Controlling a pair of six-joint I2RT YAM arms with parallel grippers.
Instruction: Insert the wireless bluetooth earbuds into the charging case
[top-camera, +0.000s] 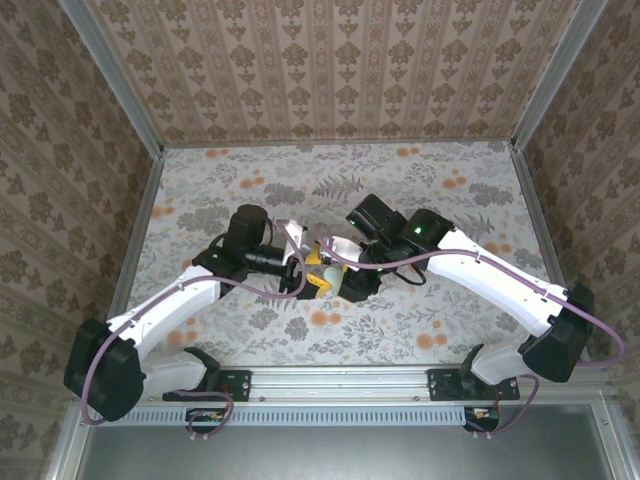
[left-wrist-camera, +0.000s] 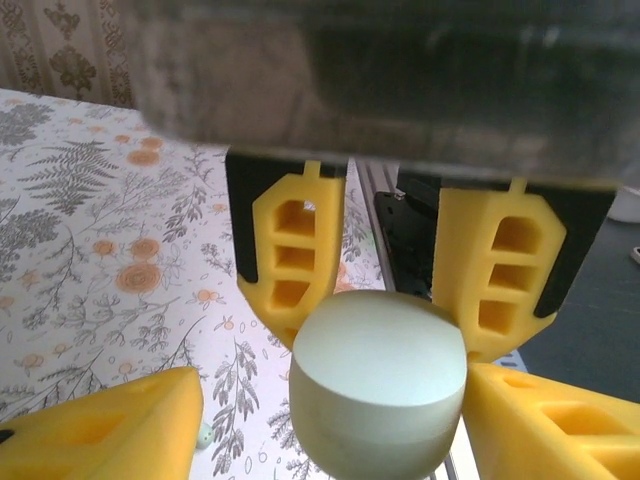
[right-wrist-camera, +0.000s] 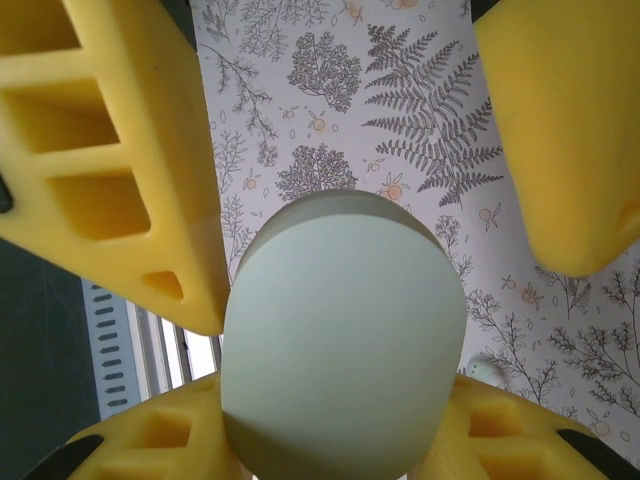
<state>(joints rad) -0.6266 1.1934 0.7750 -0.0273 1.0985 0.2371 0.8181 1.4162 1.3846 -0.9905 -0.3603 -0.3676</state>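
Looking at the charging case first, you see a pale mint-green puck with rounded edges and a smooth, flat face. A thin seam runs around it near the lower part. No gap shows at this seam, so I judge that the lid is closed and the earbuds are not yet inside. The case is held at the centre of the workspace, off the surface as it seems, between the two claws.

The right claw pinches the case on two opposite sides, and its yellow fingers press against the rim. The left claw faces it from the opposite side and stands spread around the same case. One of its fingers is at the edge of the case and the other is clearly apart from it, so it holds nothing.

In my judgement the step in hand is preparation: getting a second hold on the case so that the lid can be opened. The next move asks you to bring the left claw onto a free part of the case without pushing it out of the right claw's pinch, because the smooth round body may slip or turn.

A small pale object lies on the surface near the case. It may be an earbud, but it is too small to tell.
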